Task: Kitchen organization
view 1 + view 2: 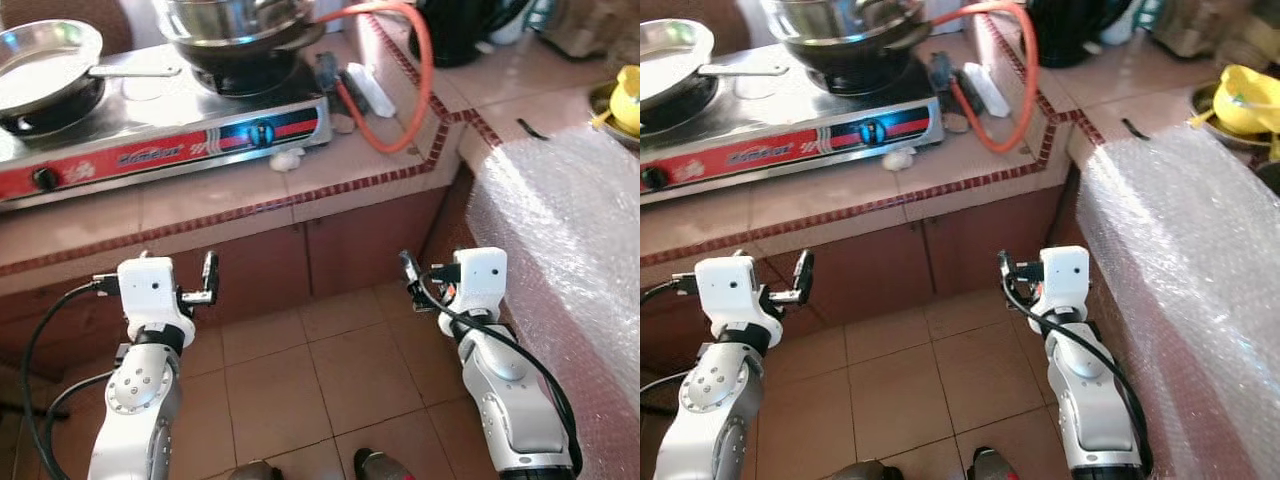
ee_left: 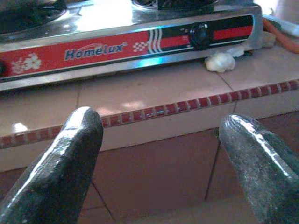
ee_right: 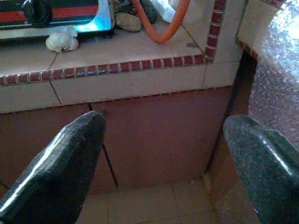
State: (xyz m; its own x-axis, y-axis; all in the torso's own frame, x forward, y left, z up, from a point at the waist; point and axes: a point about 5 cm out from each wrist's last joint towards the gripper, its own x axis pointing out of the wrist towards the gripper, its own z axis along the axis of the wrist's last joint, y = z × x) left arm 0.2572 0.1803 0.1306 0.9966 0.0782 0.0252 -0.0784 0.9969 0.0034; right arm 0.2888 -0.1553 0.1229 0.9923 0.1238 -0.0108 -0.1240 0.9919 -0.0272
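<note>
A steel two-burner gas stove [image 1: 150, 140] stands on the tiled counter [image 1: 360, 165]. A shallow pan [image 1: 45, 55] sits on its left burner and a steel pot [image 1: 235, 25] on its right one. A white garlic bulb [image 1: 286, 159] lies on the counter just in front of the stove's right knob. My left gripper [image 1: 203, 283] hangs open and empty below the counter edge, facing the stove front [image 2: 93, 49]. My right gripper [image 1: 411, 274] is also open and empty, low before the cabinet doors [image 3: 159, 135] near the inner corner.
An orange gas hose [image 1: 420, 80] loops over the counter right of the stove. Bubble wrap [image 1: 570, 230] covers the right-hand counter. A yellow item [image 1: 627, 100] sits in a bowl at far right, and a black kettle [image 1: 455, 30] stands behind. Tiled floor [image 1: 330, 370] lies below.
</note>
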